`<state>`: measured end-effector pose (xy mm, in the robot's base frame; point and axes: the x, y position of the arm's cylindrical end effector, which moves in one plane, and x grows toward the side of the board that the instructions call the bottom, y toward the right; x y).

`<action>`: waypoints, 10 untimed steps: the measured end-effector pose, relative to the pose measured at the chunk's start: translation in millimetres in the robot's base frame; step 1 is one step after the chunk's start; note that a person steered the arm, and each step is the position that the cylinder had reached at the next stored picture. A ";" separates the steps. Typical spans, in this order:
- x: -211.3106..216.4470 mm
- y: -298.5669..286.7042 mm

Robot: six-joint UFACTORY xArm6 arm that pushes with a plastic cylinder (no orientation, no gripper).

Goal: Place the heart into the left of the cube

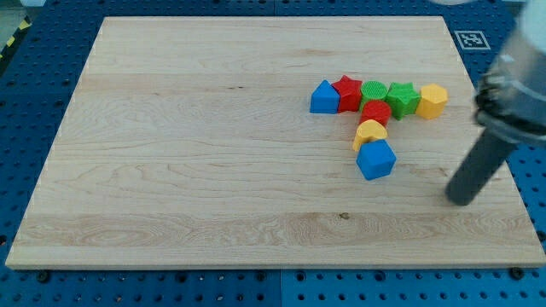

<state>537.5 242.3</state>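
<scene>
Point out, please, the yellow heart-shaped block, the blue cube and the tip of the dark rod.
yellow heart-shaped block (370, 132): camera view, on its top face.
blue cube (376, 159): camera view, on its upper face.
my tip (461, 201): camera view, the rod's very lower end, right of the cube.

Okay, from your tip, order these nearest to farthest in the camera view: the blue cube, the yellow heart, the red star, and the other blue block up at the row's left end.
Measured from my tip, at the view's right:
1. Blue cube, lowest of the cluster, left of my tip.
2. Yellow heart, just above the cube.
3. Red star, in the top row.
4. Blue block, the row's left end.
</scene>
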 end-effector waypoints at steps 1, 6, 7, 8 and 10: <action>-44.6 28.5; -96.3 -117.3; -95.3 -138.1; -84.2 -140.1; -95.7 -138.3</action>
<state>441.8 104.1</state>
